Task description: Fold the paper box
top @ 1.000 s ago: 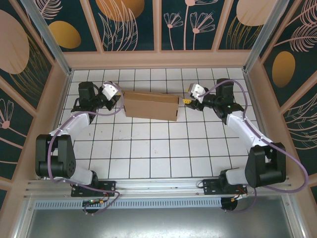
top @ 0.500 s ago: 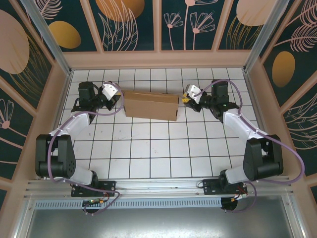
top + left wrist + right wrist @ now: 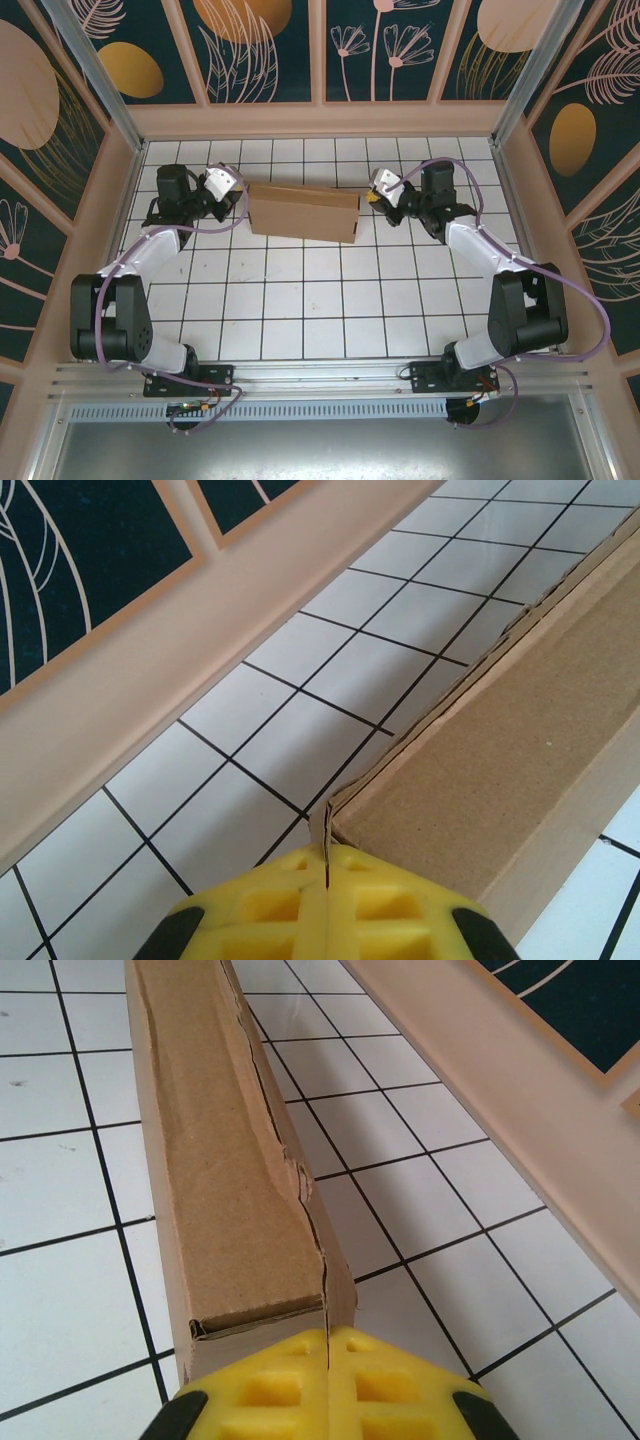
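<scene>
The box (image 3: 304, 212) lay flat on the white tiled counter (image 3: 320, 300), in its far half and near the back wall (image 3: 320, 122). It was closed up as a long brown slab. Its length ran left to right, with the right end a little nearer the arm bases than the left.

In the right wrist view the box (image 3: 225, 1160) stretched away from the camera, and its upper edge was creased and ragged. In the left wrist view the box (image 3: 520, 740) ran off to the upper right, one corner close to the camera.

Each end of the box met an arm. The left jaws were pressed together at the far left corner. Their yellow pads (image 3: 265, 910) met in a tight seam, and a thin cardboard lip ran straight into it. The right jaws were likewise pressed together at the right end, and the torn edge of the box led into the seam between their pads (image 3: 260, 1395).

The left arm (image 3: 150, 250) rose from its base at the near edge. Its white forearm reached forward along the left side, and its wrist turned inward to the right, toward the box. The right arm (image 3: 480, 250) mirrored it, reaching forward along the right side with its wrist turned left. A purple cable (image 3: 590, 340) looped beside the right arm.
</scene>
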`<move>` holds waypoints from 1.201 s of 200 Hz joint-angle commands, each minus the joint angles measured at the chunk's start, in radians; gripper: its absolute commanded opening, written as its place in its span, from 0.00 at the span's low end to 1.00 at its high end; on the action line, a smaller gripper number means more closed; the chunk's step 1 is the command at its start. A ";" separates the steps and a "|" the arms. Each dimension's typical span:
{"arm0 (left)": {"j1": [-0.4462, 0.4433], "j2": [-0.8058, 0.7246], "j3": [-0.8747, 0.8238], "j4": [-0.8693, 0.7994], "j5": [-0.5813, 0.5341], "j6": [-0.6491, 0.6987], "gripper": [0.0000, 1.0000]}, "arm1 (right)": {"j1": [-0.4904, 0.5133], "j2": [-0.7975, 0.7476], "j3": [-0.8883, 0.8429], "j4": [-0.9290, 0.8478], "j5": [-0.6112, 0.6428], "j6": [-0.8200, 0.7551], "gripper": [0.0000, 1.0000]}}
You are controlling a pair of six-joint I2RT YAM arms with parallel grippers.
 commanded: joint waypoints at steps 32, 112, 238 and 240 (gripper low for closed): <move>-0.048 -0.034 0.017 0.013 -0.013 -0.259 0.00 | 0.084 -0.003 0.028 0.096 0.175 0.207 0.00; -0.120 -0.127 0.004 -0.089 -0.175 -0.707 0.00 | 0.208 -0.035 0.054 0.027 0.443 0.551 0.00; -0.160 -0.237 0.058 -0.428 -0.262 -1.008 0.00 | 0.229 -0.069 0.221 -0.327 0.524 0.938 0.00; -0.160 -0.236 0.058 -0.430 -0.261 -1.009 0.00 | 0.229 -0.068 0.223 -0.329 0.524 0.940 0.00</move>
